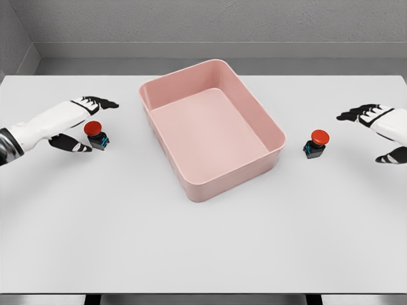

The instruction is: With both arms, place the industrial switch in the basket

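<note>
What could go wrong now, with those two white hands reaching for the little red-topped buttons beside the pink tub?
1. The left hand brackets the left red-capped black switch with spread fingers; an off-centre close might tip or push the small part away.
2. The right hand is still clear of the right red-capped black switch, so the arms may fall out of step.
3. The pink plastic basket has raised walls; a low carry could clip its rim.

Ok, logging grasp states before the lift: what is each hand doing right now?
Left hand: open, fingers spread around the left switch, not gripping it.
Right hand: open, holding nothing, apart from the right switch.
</note>
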